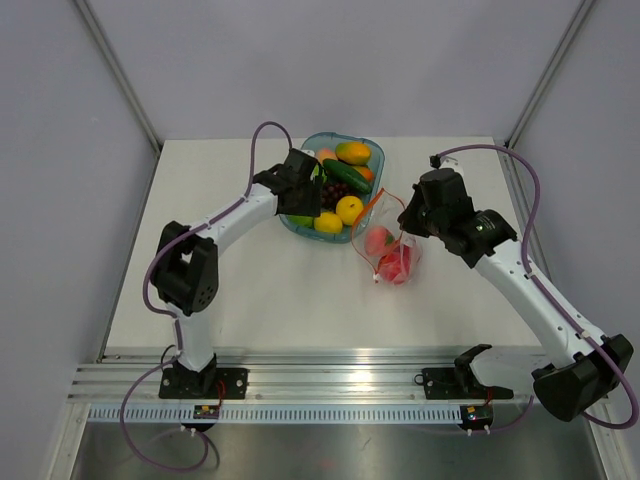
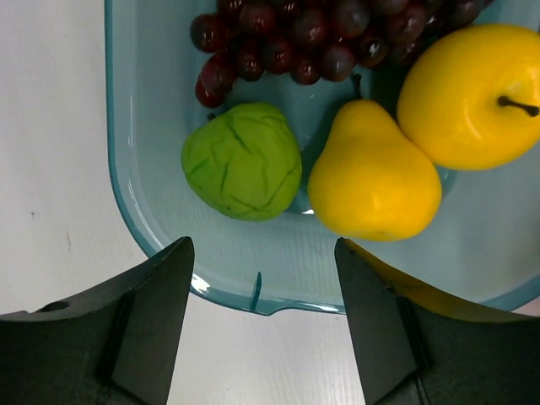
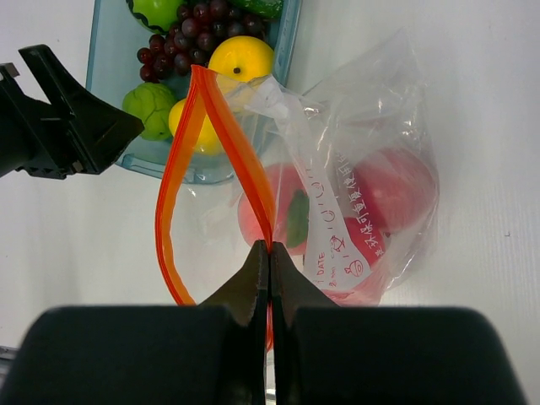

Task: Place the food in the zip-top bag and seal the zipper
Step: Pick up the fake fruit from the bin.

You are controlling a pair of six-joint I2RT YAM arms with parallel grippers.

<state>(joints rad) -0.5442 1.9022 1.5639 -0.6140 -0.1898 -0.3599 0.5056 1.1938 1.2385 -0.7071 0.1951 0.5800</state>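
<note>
The right hand [image 3: 268, 253] pinches the zipper [image 3: 169, 211], whose open loop runs lengthwise toward the tray [image 2: 135, 219]. The zip-top bag [image 3: 371, 126], red fruits [image 3: 396, 190] inside, lies on the table [image 1: 250, 300] just right of the tray. The left hand [image 2: 261, 278] gapes empty at the tray's corner, by the lime [image 2: 242, 160].

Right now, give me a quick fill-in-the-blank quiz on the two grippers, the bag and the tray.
1. The right gripper is shut on the zip-top bag's orange ____.
2. The left gripper hovers above the blue tray with its jaws ____.
3. The fruits inside the bag are ____ in colour.
Missing words: zipper; open; red.
</note>
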